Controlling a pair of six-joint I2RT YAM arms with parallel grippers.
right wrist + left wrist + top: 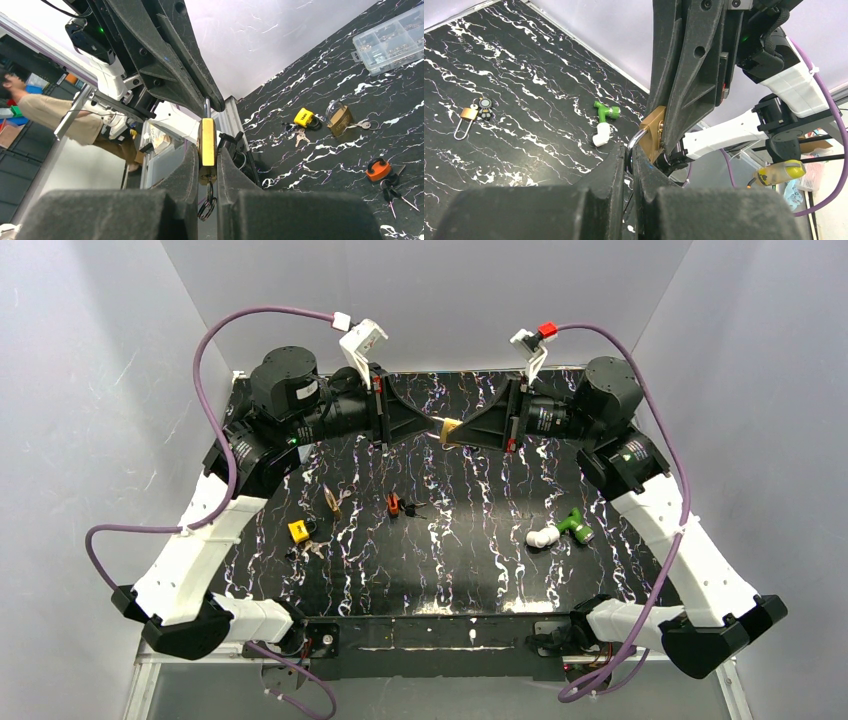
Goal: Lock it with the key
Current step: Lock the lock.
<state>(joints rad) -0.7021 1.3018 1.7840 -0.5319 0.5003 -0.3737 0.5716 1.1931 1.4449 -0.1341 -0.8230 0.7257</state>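
A brass padlock (450, 430) is held in the air above the back middle of the table, between both grippers. My left gripper (432, 423) is shut on its silver shackle (636, 140), just beside the brass body (653, 132). My right gripper (463, 433) is shut on the padlock body (207, 141), its fingers flat against both faces. In the right wrist view the shackle (207, 106) runs up into the left gripper's fingertips. The key sits in the bottom of the body, mostly hidden, and its dark rings (207, 205) hang between the right fingers.
On the black marbled table (470, 570) lie another brass padlock with keys (332, 498), an orange lock with keys (393, 504), a yellow lock (298, 531) and a green and white fitting (560, 530). A clear compartment box (390, 42) stands at the table's far side.
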